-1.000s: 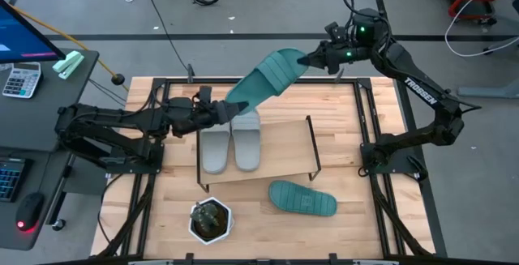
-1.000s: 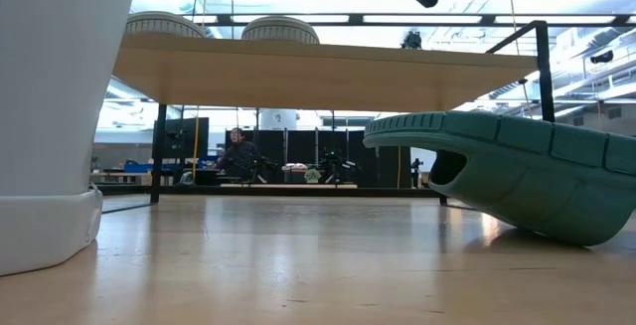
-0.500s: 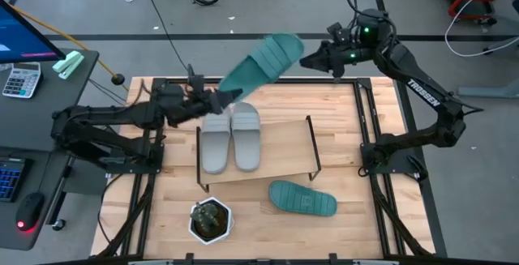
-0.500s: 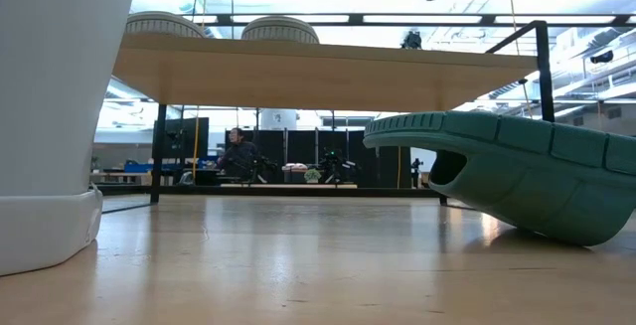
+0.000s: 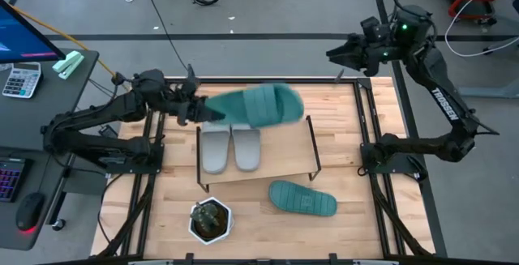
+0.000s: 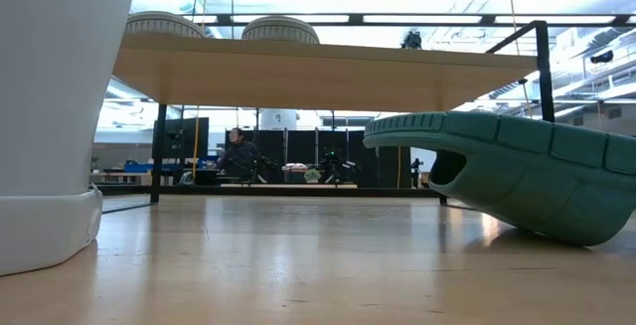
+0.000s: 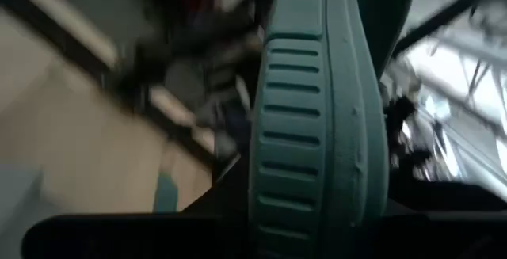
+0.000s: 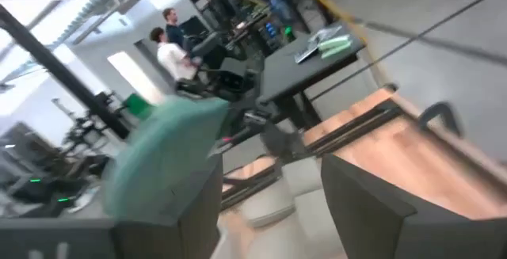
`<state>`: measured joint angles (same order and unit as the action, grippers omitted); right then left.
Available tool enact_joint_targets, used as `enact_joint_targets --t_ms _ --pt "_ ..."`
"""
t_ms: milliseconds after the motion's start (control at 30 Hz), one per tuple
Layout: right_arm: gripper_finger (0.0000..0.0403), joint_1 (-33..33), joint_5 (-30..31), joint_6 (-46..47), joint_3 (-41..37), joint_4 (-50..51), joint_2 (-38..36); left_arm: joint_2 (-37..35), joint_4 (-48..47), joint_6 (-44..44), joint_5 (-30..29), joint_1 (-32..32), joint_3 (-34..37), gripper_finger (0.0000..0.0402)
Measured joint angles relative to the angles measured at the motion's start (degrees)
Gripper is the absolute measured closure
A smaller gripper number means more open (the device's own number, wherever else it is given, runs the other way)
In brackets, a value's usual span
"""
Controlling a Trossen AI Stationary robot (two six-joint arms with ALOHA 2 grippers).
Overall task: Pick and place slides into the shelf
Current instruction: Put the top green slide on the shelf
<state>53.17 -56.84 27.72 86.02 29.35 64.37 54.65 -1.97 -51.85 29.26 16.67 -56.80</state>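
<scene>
A teal slide point(image 5: 255, 107) hangs over the far edge of the shelf point(image 5: 284, 147), with my left gripper point(image 5: 195, 107) shut on its left end. In the left wrist view its ridged rim point(image 7: 317, 132) runs away from the fingers. Two light grey slides point(image 5: 230, 147) lie side by side on the left part of the shelf board point(image 6: 318, 67). A second teal slide point(image 5: 302, 198) lies sole up on the table in front of the shelf and shows close up in the low view point(image 6: 517, 176). My right gripper point(image 5: 336, 54) stands open beyond the table's far right corner, with nothing between its fingers point(image 8: 198, 211). My left gripper holds the teal slide by its left end point(image 5: 212, 108), coming level from the table's left and along the slide's length. The slide is lifted clear and reaches out toward the right above the shelf's far edge. The dark fingers hide the place of contact in the wrist view.
A small potted plant in a white pot point(image 5: 211, 220) stands at the near left and fills the left of the low view point(image 6: 60, 116). The shelf's black frame posts point(image 5: 310, 143) rise at its right end. A desk with a calculator point(image 5: 20, 79) stands left of the table.
My right gripper has opened, let go of the teal slide's far end and drawn back toward the far right. My left gripper has swung the slide about: it pointed slantwise to the far right and now lies left to right over the shelf's far edge.
</scene>
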Motion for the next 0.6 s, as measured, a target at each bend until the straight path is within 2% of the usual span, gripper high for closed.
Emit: enact_joint_targets --t_ms 133,300,433,500,600 --pt "0.0185 -0.3 -4.4 0.8 0.0 4.2 -0.1 1.5 -7.2 2.7 6.6 1.4 0.0 0.0324" --pt "0.0185 -3.1 -5.0 -0.7 0.0 8.8 1.1 5.3 -10.0 7.6 12.1 4.3 -2.9 0.0324" --pt "0.0185 -5.3 -5.3 -0.7 0.0 8.9 2.0 10.8 -19.0 16.5 17.8 7.2 -12.5 0.0324" --pt "0.0186 -6.0 -5.3 -0.8 0.0 8.9 2.3 14.1 -26.7 22.5 20.2 8.7 -19.4 0.0324" --pt "0.0188 -6.5 -5.2 -0.8 0.0 8.9 2.4 19.7 -40.7 33.0 20.7 10.1 -30.0 0.0324"
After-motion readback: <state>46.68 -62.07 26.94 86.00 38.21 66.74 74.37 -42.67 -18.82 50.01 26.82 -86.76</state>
